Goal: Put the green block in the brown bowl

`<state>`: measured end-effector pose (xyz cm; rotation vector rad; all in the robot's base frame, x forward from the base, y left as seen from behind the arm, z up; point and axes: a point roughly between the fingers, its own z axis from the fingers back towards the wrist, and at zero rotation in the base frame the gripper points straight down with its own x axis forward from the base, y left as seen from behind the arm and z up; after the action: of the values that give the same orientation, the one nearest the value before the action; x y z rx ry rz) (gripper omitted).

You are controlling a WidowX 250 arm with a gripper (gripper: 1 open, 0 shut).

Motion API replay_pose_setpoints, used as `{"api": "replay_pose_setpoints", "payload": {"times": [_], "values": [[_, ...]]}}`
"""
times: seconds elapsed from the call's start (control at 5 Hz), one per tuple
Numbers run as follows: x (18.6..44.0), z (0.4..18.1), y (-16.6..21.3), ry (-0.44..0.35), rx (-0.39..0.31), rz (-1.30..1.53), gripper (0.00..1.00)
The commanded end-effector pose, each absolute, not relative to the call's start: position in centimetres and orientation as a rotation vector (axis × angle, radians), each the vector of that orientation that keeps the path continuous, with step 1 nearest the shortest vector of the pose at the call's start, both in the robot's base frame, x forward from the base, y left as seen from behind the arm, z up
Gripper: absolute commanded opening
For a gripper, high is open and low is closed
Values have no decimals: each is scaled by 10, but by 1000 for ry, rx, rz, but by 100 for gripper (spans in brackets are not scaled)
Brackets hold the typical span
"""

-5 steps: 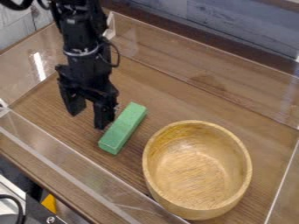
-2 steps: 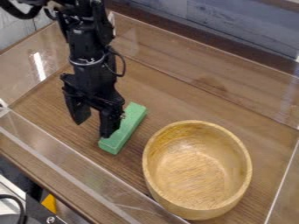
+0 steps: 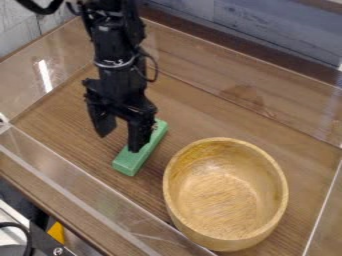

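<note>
Bowl [image 3: 226, 193], brown, holds nothing; green block [image 3: 138, 153] lies beside it; gripper [image 3: 122, 133] spread wide above.

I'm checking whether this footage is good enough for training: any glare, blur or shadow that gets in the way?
Camera view: glare streaks on the clear panel at left; soft, even lighting; only a faint shadow under the gripper beside the green block. The brown bowl shows its grain clearly. No motion blur, though the picture is coarse.
</note>
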<state>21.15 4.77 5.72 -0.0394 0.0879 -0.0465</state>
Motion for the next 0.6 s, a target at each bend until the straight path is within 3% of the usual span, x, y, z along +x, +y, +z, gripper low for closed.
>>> {"api": "replay_pose_setpoints", "payload": {"times": [0.0, 0.2, 0.4], "values": [[220, 59, 52, 53, -34, -27, 100], [220, 53, 54, 55, -38, -10, 100], [218, 63, 53, 61, -43, -13, 100]]}}
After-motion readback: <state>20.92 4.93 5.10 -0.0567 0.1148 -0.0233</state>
